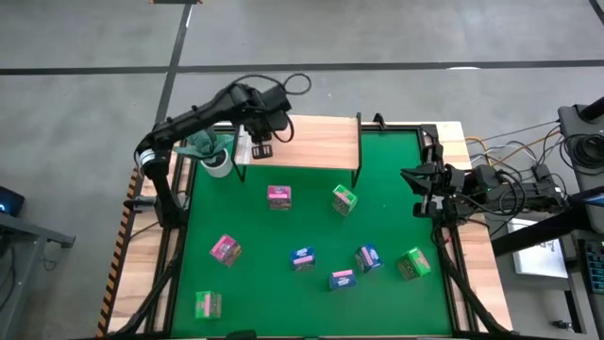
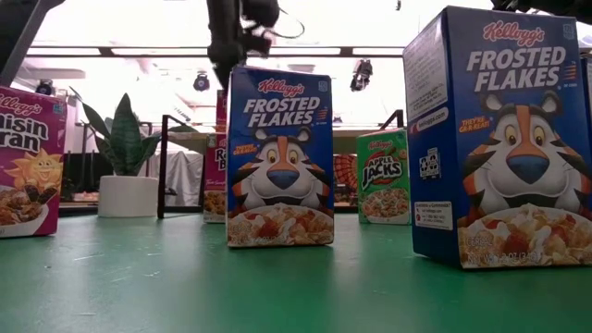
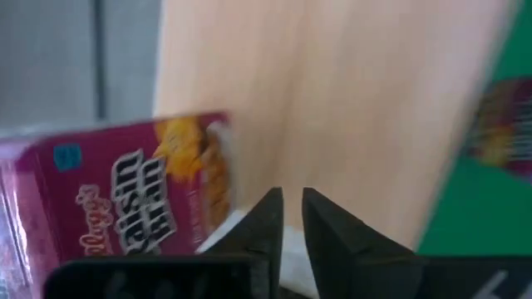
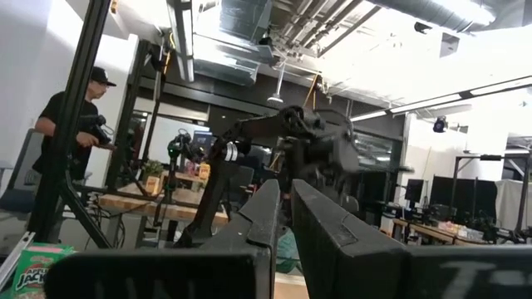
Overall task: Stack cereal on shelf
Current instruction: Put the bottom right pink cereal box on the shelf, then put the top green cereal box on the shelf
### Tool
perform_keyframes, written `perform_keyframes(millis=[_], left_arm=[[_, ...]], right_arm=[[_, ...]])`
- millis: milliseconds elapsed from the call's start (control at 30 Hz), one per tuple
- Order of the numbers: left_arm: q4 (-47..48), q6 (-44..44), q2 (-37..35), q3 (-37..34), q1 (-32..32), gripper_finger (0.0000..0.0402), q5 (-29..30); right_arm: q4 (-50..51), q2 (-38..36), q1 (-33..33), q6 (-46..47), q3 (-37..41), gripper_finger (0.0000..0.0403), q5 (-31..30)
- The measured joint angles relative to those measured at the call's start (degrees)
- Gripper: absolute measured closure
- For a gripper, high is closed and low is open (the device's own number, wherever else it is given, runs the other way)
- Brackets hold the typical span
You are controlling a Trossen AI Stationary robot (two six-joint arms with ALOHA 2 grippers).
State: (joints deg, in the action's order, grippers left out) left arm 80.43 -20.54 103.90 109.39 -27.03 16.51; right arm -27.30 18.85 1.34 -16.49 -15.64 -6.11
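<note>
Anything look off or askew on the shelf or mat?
One pink cereal box lies flat and slanted on the shelf beside the left hand, which is shut on nothing. The other boxes sit scattered on the green mat.

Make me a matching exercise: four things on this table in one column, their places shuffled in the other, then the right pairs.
Things:
1. green-leaved plant in a white pot
2. pink Raisin Bran cereal box
3. light-wood plank shelf
4. right gripper

Places:
A. on top of the wooden plank
B. at the table's right edge
C. just off the shelf's left end
D. along the far side of the green mat

Pairs: 1-C, 2-A, 3-D, 4-B
</note>
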Motion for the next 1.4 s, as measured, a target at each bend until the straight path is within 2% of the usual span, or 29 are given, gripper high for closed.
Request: perform_keyframes(millis=[167, 400, 967, 1167, 1400], left_arm=[[-3.4, 0.1, 0.0, -5.5, -0.1, 0.0399, 7.2], [-5.5, 0.1, 0.0, -8.4, -0.5, 0.0401, 14.5], [-8.1, 0.0, -0.1, -8.7, -3.2, 0.0401, 14.4], [-10.3, 1.5, -0.1, -8.7, -3.0, 0.0401, 9.6], [-14.2, 2.5, -0.1, -8.7, -3.1, 0.0401, 9.5]], right_arm=[[-0.1, 0.0, 0.0, 0.0, 0.0, 0.0374, 0.0], [-0.4, 0.0, 0.0, -0.4, 0.0, 0.0374, 0.0], [-0.4, 0.0, 0.0, -1.2, 0.0, 0.0374, 0.0], [-0.4, 0.0, 0.0, -1.3, 0.0, 0.0374, 0.0], [-0.5, 0.0, 0.0, -1.8, 0.0, 0.0374, 0.0]])
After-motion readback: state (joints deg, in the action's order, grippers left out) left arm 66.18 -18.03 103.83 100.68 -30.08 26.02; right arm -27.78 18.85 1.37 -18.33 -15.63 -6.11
